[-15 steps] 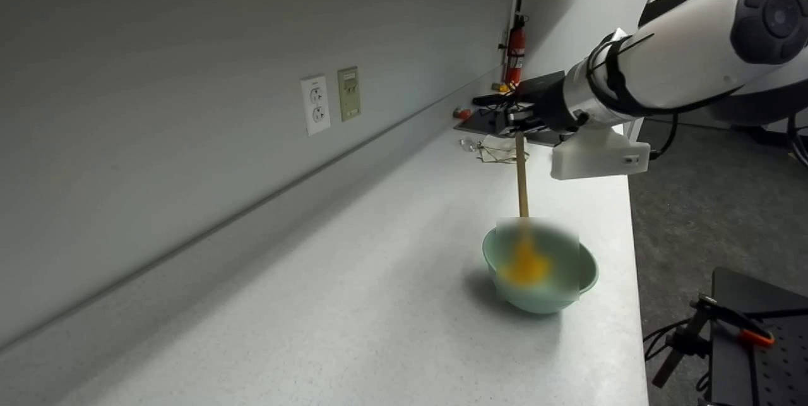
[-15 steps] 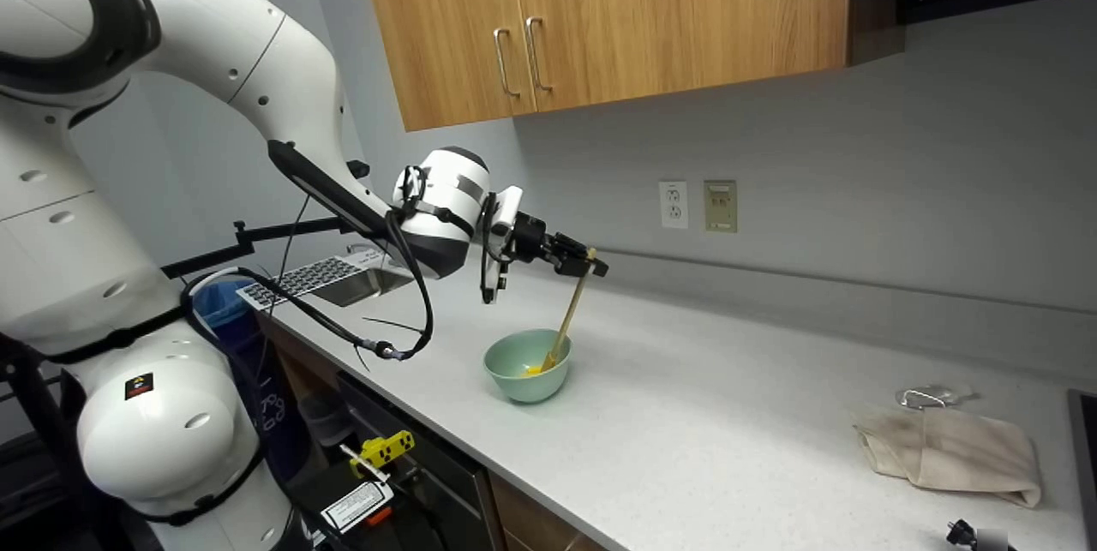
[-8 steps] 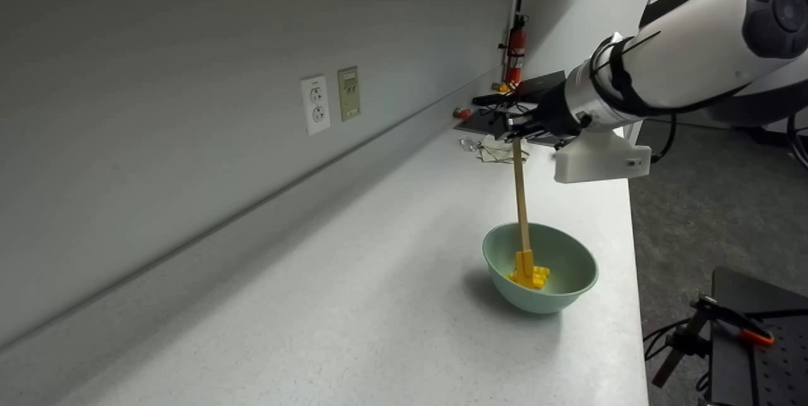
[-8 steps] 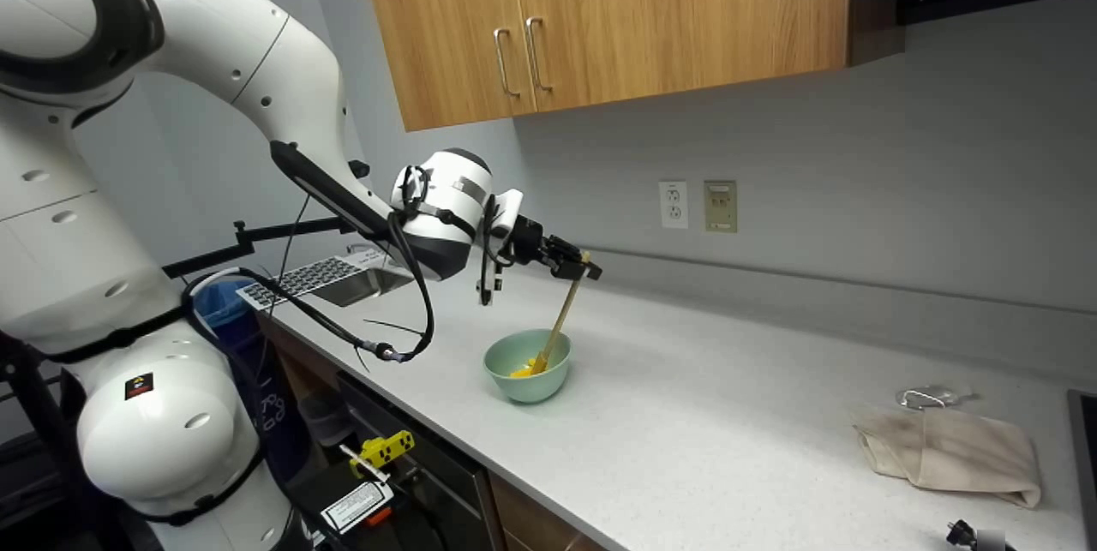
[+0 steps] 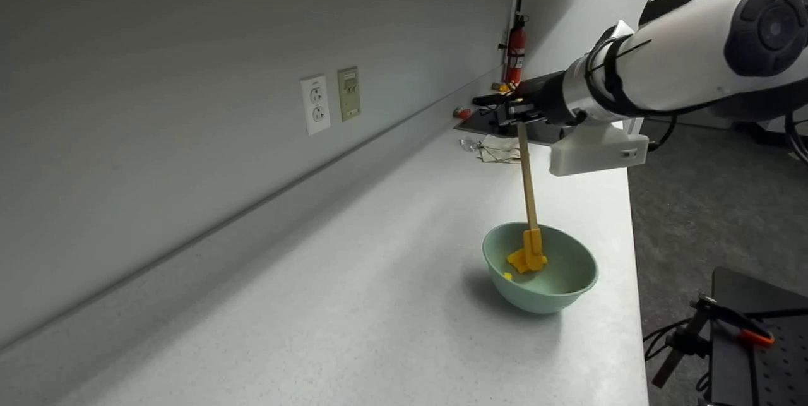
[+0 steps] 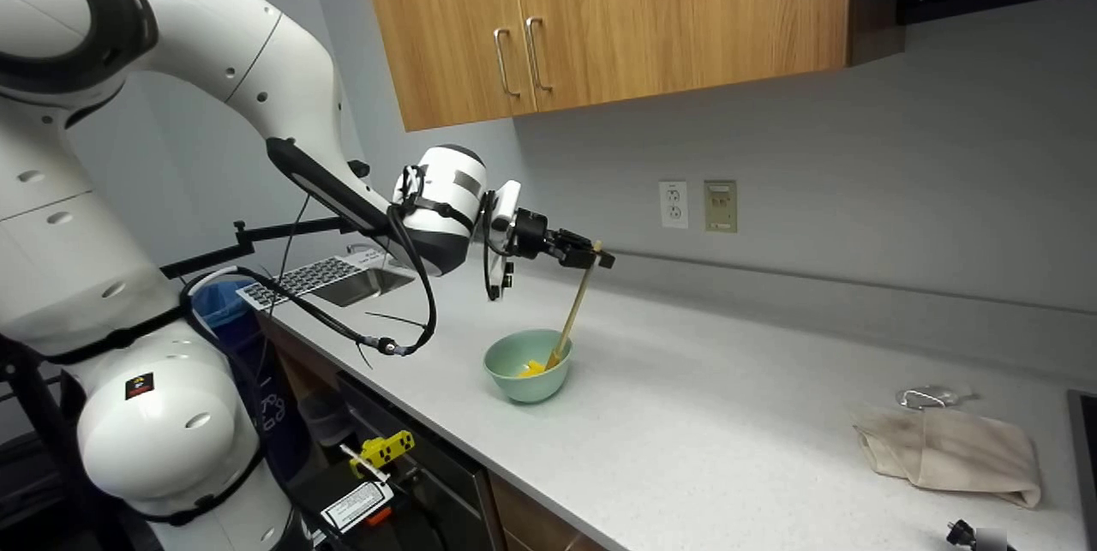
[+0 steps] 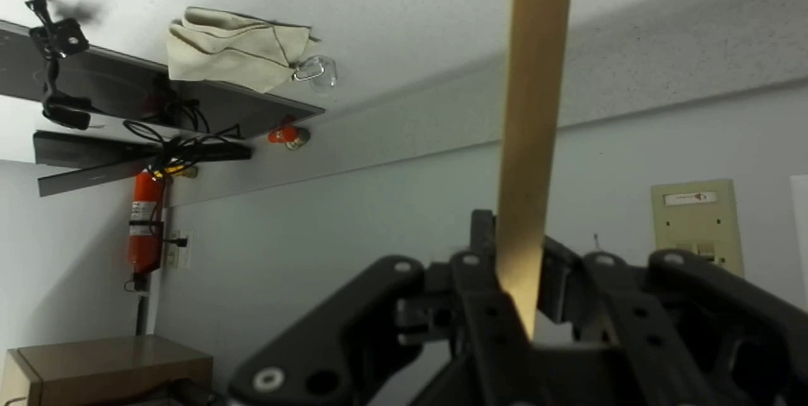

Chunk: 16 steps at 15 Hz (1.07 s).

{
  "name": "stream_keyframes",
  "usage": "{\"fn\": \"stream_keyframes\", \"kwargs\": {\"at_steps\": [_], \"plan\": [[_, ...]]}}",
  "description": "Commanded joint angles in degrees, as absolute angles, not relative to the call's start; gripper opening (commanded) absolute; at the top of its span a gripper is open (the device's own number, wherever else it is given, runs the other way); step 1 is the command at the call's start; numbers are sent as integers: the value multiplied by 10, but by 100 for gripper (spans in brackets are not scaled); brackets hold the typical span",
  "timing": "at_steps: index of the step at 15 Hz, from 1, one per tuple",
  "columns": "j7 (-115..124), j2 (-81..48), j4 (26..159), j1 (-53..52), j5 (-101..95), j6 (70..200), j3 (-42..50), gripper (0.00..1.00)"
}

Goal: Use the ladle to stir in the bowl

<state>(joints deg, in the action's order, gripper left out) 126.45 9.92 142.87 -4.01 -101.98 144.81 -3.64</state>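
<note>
While clamping ladle (image 5: 529, 194) tilted inside bowl (image 5: 568, 270), looks mid-stir. Tag as stirring, best guess: past pickup, past lowering in. Can't tell stroke count or closeness to done. From all views, see gripper (image 7: 521, 242) pinched narrow on handle (image 7: 533, 109) near its top, carrying nothing but ladle. Get yellow head (image 5: 533, 248) down in bowl, right at yellow bits (image 5: 517, 259), in an exterior view; can't settle whether touching floor of bowl. Spot one small bit (image 5: 507, 276) apart from the rest, just inside rim. In wrist view, get handle running out of top edge, no bowl.

Next, judging from here: sweep head round through bits, following curve of bowl wall, low enough to drag small bit in with the rest. Calls for small wrist circles, steady height, firm pinch throughout. Go light against bowl wall: could shove bowl along counter (image 5: 353, 305), or twist thin handle between jaws. Mind counter edge, near bowl; ease off when pushing that way. Watch for flicking bits over rim if going fast. Expect release only later, likely after lifting head clear of bowl; not called for now, given uneven spread of bits.
</note>
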Motion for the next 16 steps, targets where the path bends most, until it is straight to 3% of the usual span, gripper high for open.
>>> {"fn": "stream_keyframes", "kwargs": {"at_steps": [1,9,16], "plan": [[1263,103,1429,-47,-1028,1468,-27,2],[1240,84,1413,-32,-995,1635,-3,2],[1278,107,1387,-33,-1064,1570,-5,2]]}}
